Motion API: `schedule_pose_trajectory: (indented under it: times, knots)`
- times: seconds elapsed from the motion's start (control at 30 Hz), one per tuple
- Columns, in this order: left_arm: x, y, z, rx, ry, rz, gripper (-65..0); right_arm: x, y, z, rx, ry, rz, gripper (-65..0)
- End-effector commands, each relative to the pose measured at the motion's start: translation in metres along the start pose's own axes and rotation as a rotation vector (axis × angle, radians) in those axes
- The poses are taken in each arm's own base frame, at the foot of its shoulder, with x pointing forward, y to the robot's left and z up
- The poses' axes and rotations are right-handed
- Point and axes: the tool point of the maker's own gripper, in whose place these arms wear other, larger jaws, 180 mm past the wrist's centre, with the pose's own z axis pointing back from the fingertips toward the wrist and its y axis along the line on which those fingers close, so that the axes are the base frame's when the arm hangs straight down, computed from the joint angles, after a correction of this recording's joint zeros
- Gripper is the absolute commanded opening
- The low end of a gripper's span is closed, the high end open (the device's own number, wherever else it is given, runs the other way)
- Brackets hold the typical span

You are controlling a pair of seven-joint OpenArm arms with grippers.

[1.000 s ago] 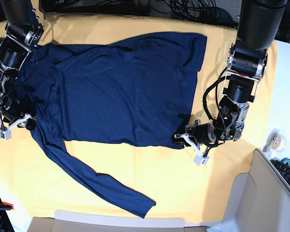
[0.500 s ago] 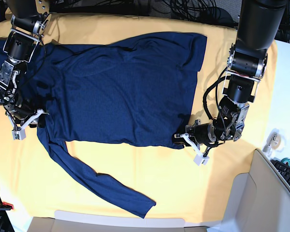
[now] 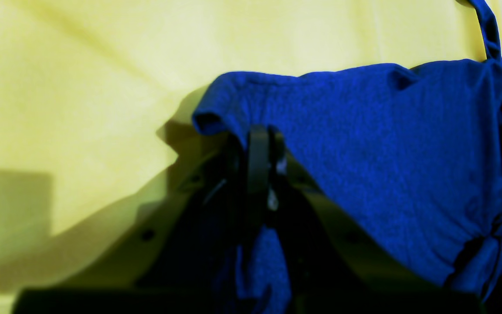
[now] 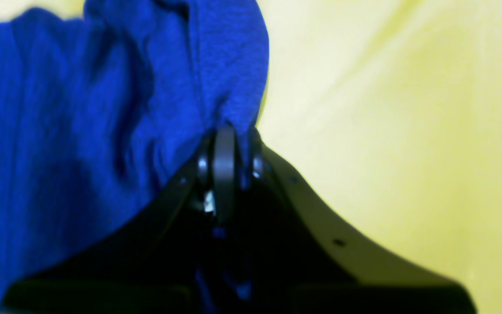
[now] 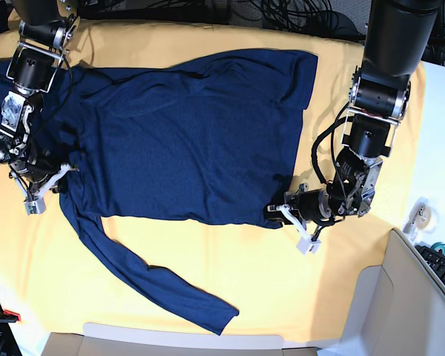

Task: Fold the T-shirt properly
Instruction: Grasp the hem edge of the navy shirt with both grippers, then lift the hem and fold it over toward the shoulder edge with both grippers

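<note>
The T-shirt (image 5: 185, 133) lies spread flat on the yellow-orange cloth (image 5: 282, 297) that covers the table, body outstretched. One long sleeve (image 5: 148, 278) trails diagonally toward the near edge.

The left gripper (image 5: 282, 211) sits at the near hem corner of the shirt. In the left wrist view its jaws are pressed together with a fold of the blue knit (image 3: 364, 144) pinched between them, the corner bunched up over the fingertips. The left gripper is clenched on the fabric.

The right gripper (image 5: 55, 174) sits at the opposite end of the shirt, at the shoulder where the trailing sleeve joins the body. In the right wrist view the jaws stand together with a ridge of fabric (image 4: 229, 78) gathered and drawn into them. It is judged to be grasping the shirt as well.

Assessment: the step in hand is the taking of two grasp points along the near edge, ahead of the next fold. The far sleeve is already folded in.

The next move calls for both arms to lift together, keeping the edge taut between them. They would then carry it across the body toward the far side. The loose sleeve is likely to drag and needs tucking in. Thin knit may slip from a shallow pinch.
</note>
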Motion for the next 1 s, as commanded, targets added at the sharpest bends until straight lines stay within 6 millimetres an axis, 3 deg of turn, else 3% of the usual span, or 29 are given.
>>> schedule_pose_trajectory:
  times: [0.0, 0.1, 0.27, 0.47, 0.57, 0.67, 0.87, 0.97]
  knots:
    - [0.027, -0.011, 0.007, -0.018, -0.047, -0.045, -65.0, 0.014, -0.015, 0.013, -0.038, -0.043, 0.021, -65.0]
    - [0.03, -0.017, 0.014, -0.032, -0.073, -0.092, -65.0, 0.025, -0.023, 0.03, -0.08, -0.094, 0.043, -65.0]
    - [0.036, -0.022, 0.029, -0.04, -0.111, -0.159, -65.0, 0.025, -0.039, 0.058, -0.15, -0.136, 0.055, -65.0]
    - [0.033, -0.018, 0.052, -0.027, -0.133, -0.237, -65.0, 0.012, -0.059, 0.084, -0.224, -0.146, 0.039, -65.0]
    - [0.018, -0.012, 0.061, -0.014, -0.101, -0.259, -65.0, 0.003, -0.06, 0.092, -0.238, -0.122, 0.071, -65.0]
    - [0.017, -0.007, 0.077, 0.001, -0.103, -0.251, -65.0, -0.008, -0.059, 0.096, -0.243, -0.102, 0.083, -65.0]
    - [0.015, -0.003, 0.118, 0.029, -0.137, -0.237, -65.0, -0.024, -0.075, 0.122, -0.311, -0.096, 0.07, -65.0]
    - [0.005, -0.002, 0.128, 0.042, -0.109, -0.244, -65.0, -0.029, -0.076, 0.131, -0.33, -0.088, 0.085, -65.0]
